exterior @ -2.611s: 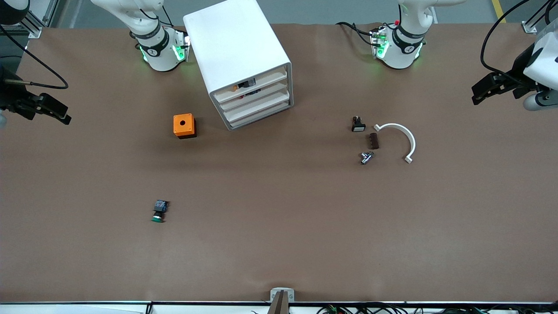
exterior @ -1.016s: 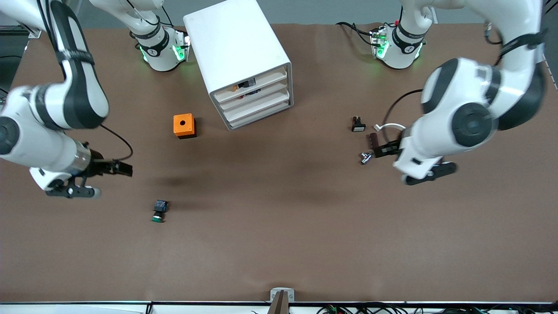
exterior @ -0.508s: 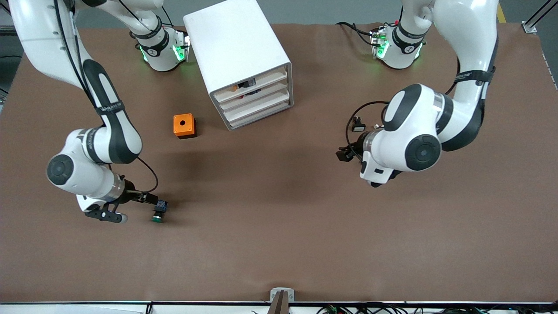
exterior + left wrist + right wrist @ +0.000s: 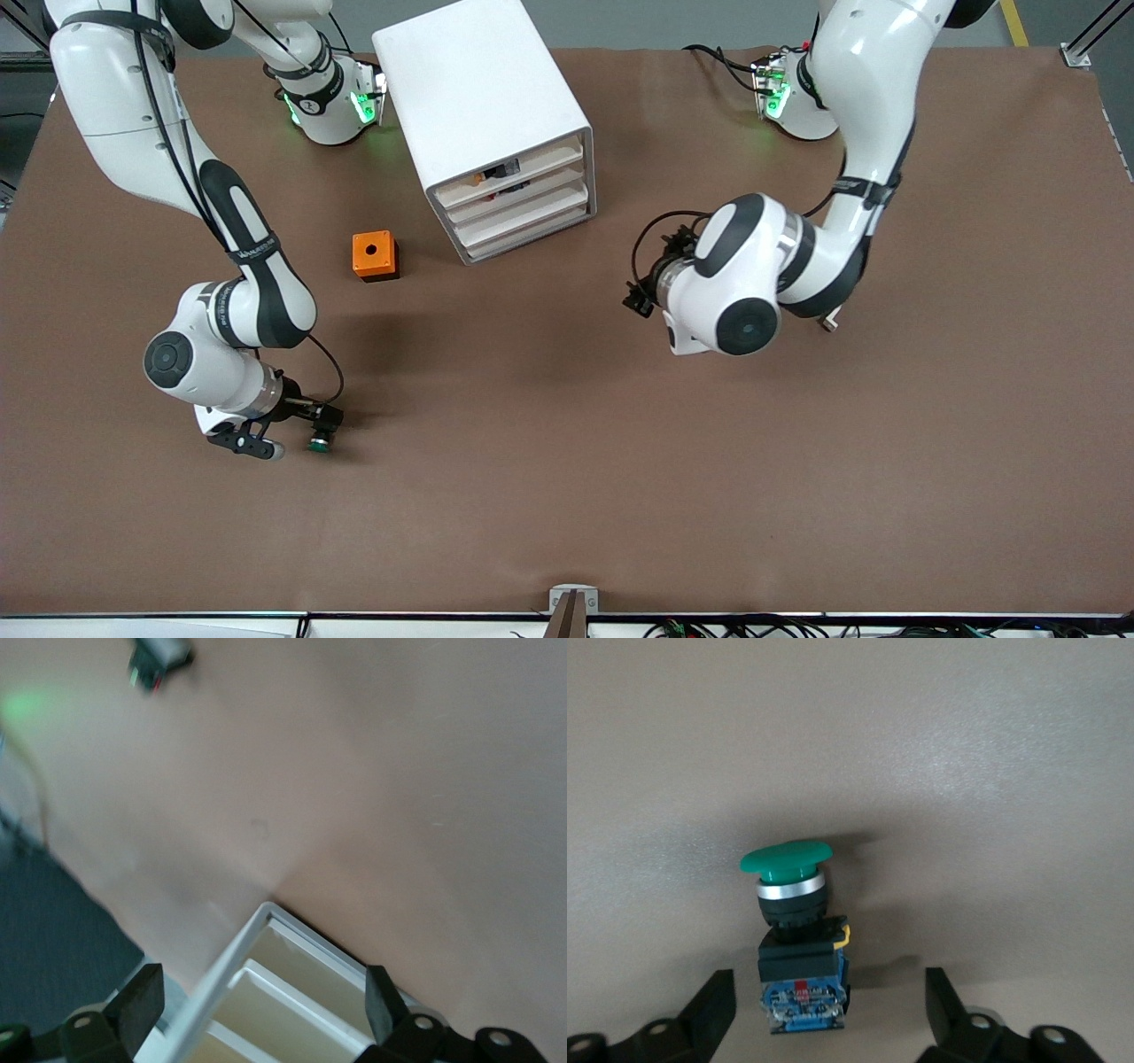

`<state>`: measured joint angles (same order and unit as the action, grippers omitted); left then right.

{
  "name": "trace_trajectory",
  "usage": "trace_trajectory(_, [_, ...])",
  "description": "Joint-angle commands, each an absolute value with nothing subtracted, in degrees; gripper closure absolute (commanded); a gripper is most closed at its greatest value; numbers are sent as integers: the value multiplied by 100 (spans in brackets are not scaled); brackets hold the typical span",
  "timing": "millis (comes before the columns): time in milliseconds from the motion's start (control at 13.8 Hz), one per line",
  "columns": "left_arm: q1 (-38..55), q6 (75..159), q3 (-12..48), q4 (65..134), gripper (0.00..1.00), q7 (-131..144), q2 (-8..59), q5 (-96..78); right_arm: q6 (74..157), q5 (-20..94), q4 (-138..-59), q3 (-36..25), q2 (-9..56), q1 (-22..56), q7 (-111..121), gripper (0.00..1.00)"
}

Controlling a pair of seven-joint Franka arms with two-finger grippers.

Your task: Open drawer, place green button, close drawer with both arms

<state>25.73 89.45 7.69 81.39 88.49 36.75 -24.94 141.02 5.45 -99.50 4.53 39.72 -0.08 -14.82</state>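
Now the step in hand is the pick-up of the button (image 4: 317, 441), which lies on its side on the table in the lower part of the front view, toward the right arm's end. The right gripper (image 4: 324, 416) is down at table level there, and its fingers (image 4: 713, 1005) stand apart on either side of the button's black body. The right wrist view shows a clear gap on each side, so nothing is gripped yet. The green cap points away from the wrist, past the fingertips.

To do this well, we would keep the body centred between the fingers and close on its flat black sides, not on the round cap or the metal ring below it, where we judge the pads would slip. We would close gently, since an uneven touch could spin or push such a small part along the table, and lift only once both fingers bear on it.

Further along, an orange box (image 4: 375, 255) sits in the upper-middle part of the front view, well apart from the button. Beside it stands the cabinet (image 4: 478, 89), with its drawers (image 4: 523, 213) all pushed in, so opening one is not yet done.

Last, the left gripper (image 4: 640, 297) hovers over bare table in the middle of the frame, in front of the drawers. Its fingers are spread wide and it holds nothing. The left wrist view looks onto the cabinet's front corner.
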Motion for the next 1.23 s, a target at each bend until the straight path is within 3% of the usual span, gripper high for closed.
trace_trajectory(0, [2847, 8921, 729, 7972, 0, 9990, 4077, -2751, 14124, 606, -9870, 431, 4061, 123, -1687, 49])
trace_trajectory(218, [2901, 8912, 730, 7972, 0, 10694, 4428, -3337, 14115, 606, -9826, 431, 4026, 114, -2029, 90])
trace_trajectory(290, [2900, 8921, 729, 7980, 0, 10896, 4560, -3644, 14115, 606, -9826, 431, 4017, 106, -2100, 97])
trace_trajectory(653, [2848, 8912, 729, 8024, 1, 11258, 5000, -4770, 13904, 615, -9844, 439, 3903, 70, -2153, 100])
trace_trajectory(1161, [3145, 8912, 721, 8007, 8, 12006, 5572, -6160, 12738, 1134, -9546, 457, 3587, 167, -2924, 100])
